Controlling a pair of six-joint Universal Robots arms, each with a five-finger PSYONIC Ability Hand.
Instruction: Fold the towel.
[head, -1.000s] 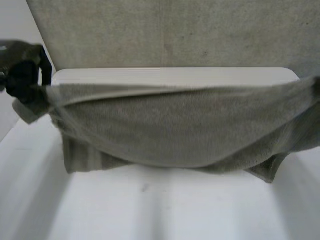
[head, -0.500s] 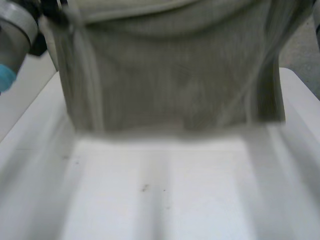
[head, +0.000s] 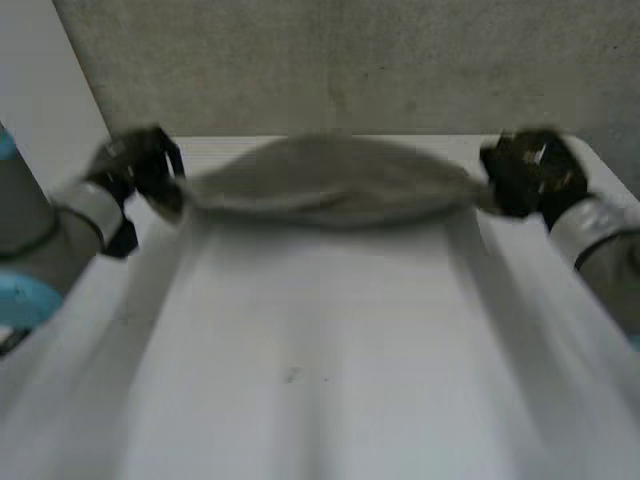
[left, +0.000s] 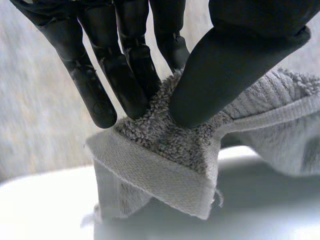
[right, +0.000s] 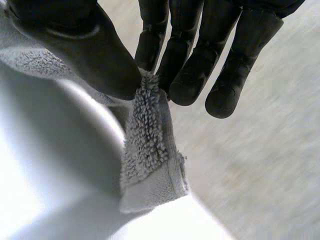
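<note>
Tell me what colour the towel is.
The towel is plain greyish-beige terry with no pattern, clearest in the left wrist view.

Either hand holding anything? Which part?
Both hold the towel: left hand pinches one corner, right hand pinches a corner at the other end.

Likely a robot lab bench: a plain white table (head: 320, 380) standing on grey carpet-like floor (head: 350, 60).

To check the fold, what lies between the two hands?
The towel, stretched from the left hand to the right hand, as the head view shows.
</note>
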